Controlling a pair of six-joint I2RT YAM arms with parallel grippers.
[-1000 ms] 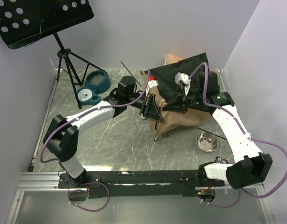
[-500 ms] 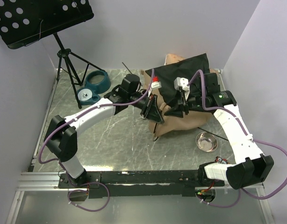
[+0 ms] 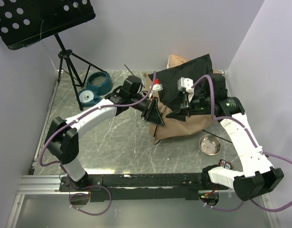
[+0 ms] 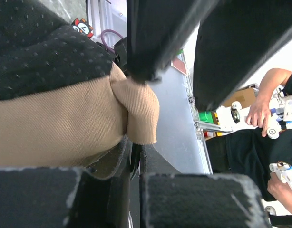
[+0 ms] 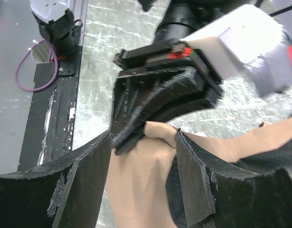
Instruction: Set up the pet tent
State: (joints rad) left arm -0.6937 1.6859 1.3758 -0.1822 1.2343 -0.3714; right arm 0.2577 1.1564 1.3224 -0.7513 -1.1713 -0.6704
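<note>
Left arm (image 3: 91,115): extends from its base forward and to the right, forearm nearly level. Left gripper (image 3: 156,118): jaws almost together, pinching a fold of the pet tent (image 3: 184,127). Right arm (image 3: 241,137): rises from its base, then bends leftward. Right gripper (image 3: 172,115): jaws apart, tips just beside the left gripper, straddling the same fold without clamping it.

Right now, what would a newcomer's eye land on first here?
The crumpled tan-and-black pet tent sits heaped centre-right on the table. The left tool is pinched shut on a tan fold at its left edge, with the right tool open just beside it. A black music stand looms at the back left.
</note>
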